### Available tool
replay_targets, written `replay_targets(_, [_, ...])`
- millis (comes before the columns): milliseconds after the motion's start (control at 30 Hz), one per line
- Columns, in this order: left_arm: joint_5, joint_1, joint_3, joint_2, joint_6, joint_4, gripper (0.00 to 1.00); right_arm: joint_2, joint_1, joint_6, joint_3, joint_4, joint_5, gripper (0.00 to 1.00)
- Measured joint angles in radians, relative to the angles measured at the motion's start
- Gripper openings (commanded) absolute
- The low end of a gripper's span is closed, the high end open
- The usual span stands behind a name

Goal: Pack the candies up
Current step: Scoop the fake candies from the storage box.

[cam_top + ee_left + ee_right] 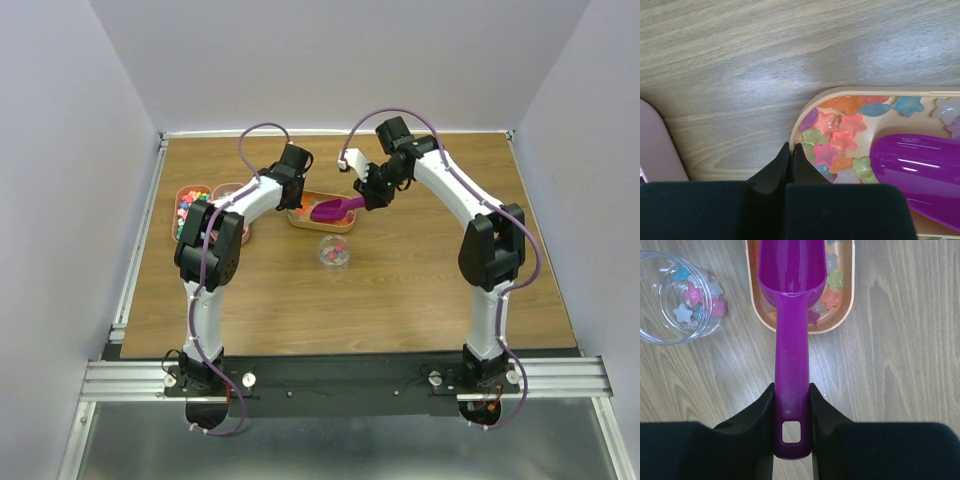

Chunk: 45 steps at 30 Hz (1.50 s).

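Observation:
The candies point(840, 135) are small star-shaped sweets of many colours lying in a peach tray point(799, 120) at mid-table point(340, 226). My left gripper point(791, 149) is shut on the near-left rim of this tray; in the top view it point(297, 205) sits at the tray's left end. My right gripper point(791, 390) is shut on the handle of the magenta scoop point(790, 315), whose bowl lies in the tray over the candies point(832, 290). The scoop bowl point(920, 170) looks empty. A clear jar point(675, 297) with a few candies in it lies in front of the tray point(334, 250).
Another tray of candies point(190, 210) and a pink tray point(236, 215) stand at the left, partly under my left arm. The pink one's edge shows in the left wrist view point(655, 145). Walls enclose the wooden table point(420, 280) on three sides.

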Motion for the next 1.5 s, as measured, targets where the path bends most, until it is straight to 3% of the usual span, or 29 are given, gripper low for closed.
replay_targets(1033, [0.066,-0.026,0.000,0.000,-0.058,-0.013,0.00,0.063,0.016,0.028,0.035,-0.013,-0.031,0.01])
replay_targets(1500, [0.070,-0.022,0.000,-0.017,-0.090,-0.048,0.00,0.061,0.013,0.069,-0.030,0.051,-0.073,0.01])
